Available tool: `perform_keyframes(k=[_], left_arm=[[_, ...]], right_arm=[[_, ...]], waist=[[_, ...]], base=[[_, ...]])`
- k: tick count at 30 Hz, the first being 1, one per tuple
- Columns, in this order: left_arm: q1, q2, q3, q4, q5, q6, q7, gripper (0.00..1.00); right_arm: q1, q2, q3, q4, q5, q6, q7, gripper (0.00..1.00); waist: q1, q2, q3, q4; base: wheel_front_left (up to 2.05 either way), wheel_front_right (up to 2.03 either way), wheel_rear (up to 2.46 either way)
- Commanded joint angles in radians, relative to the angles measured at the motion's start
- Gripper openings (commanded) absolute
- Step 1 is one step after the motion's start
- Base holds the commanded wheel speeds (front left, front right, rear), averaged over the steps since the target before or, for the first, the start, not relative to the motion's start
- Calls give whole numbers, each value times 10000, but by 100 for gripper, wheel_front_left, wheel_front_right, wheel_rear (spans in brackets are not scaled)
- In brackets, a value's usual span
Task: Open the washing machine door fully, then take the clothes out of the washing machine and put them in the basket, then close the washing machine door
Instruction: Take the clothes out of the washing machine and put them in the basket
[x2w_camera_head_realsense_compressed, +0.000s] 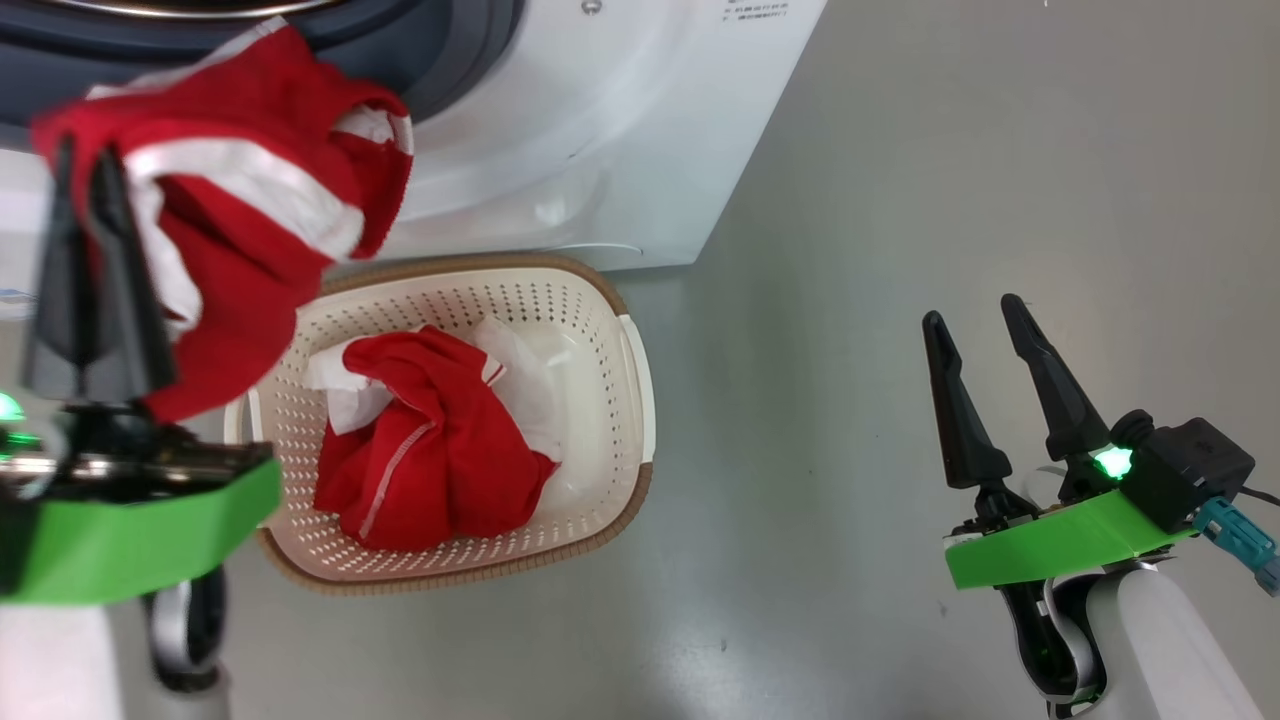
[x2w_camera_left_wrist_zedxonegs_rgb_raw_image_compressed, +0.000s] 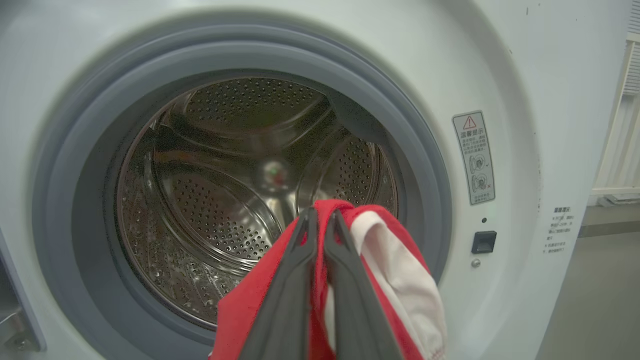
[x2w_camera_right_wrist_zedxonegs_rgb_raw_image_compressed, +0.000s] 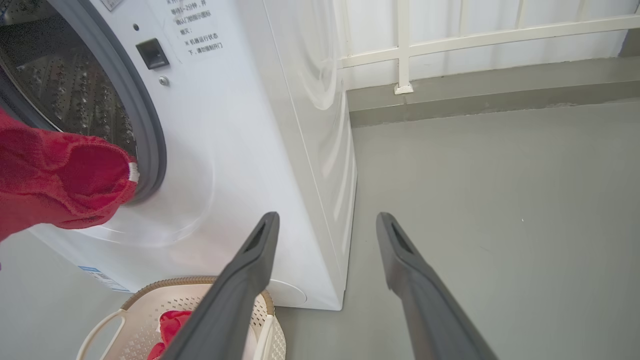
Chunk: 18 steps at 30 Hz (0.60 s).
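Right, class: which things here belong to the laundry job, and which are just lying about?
Job: washing machine; red garment gripped by the shut left tool; basket, holding another red garment.
Lying about: white railing; grey floor; open right tool, idle.

Items counted: one washing machine (x2w_camera_left_wrist_zedxonegs_rgb_raw_image_compressed: 500, 60); one perforated basket (x2w_camera_head_realsense_compressed: 560, 300); two red garments with white stripes, the upper garment (x2w_camera_head_realsense_compressed: 250, 200) and the lower garment (x2w_camera_head_realsense_compressed: 430, 450); two grippers, the left gripper (x2w_camera_head_realsense_compressed: 85, 150) and the right gripper (x2w_camera_head_realsense_compressed: 972, 310).

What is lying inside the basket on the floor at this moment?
Inside the basket lies a crumpled red garment with white trim, over some white material. The basket's bottom under them is covered, so I cannot tell whether anything else is there.
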Motion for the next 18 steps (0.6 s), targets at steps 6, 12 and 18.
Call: perform_keyframes(k=[6, 12, 18], left_arm=[[475, 126, -99, 1654, -798, -54, -38, 0], [139, 182, -511, 3422, -917, -54, -38, 0], [-416, 430, -1194, 5237, -945, -55, -38, 0]], right_arm=[[29, 3, 226, -290, 20, 73, -61, 100], [-95, 3, 146, -356, 30, 73, -61, 100], [-307, 3, 146, -449, 69, 73, -61, 100]], waist=[[-1, 0, 314, -99], [-1, 0, 755, -108], [-1, 0, 1229, -165]], base=[[0, 0, 0], [0, 0, 0], [0, 0, 0]])
